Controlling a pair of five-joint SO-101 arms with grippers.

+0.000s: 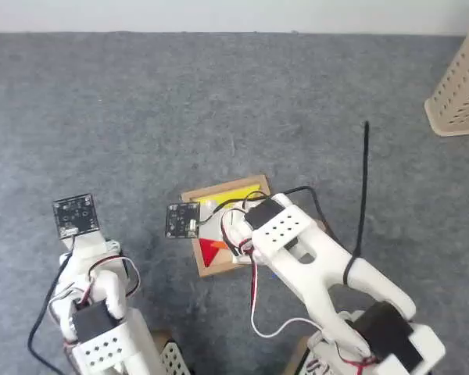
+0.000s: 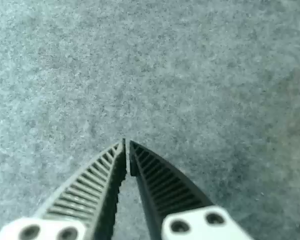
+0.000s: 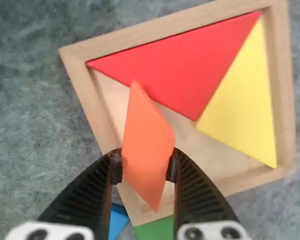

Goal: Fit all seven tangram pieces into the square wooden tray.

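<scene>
While the orange parallelogram piece (image 3: 146,145) is clamped by its slanted edges in the right gripper (image 3: 142,167), it stands tilted over the bare part of the square wooden tray (image 3: 76,70). Its far tip crosses the edge of the large red triangle (image 3: 185,65); contact cannot be confirmed.

Probable faults:
- Release at this angle would likely leave the piece propped on the red triangle or the tray wall, not flat.
- Slanted edges offer poor purchase, so the piece may pivot or slip.
- Lowering the fingers may strike the rim, shifting the tray and the seated large yellow triangle (image 3: 245,110).

A blue piece (image 3: 117,220) and a green piece (image 3: 157,231) lie just outside the rim. The left gripper (image 2: 126,150), fingers together and empty, is over grey felt (image 2: 190,75), well apart.
</scene>
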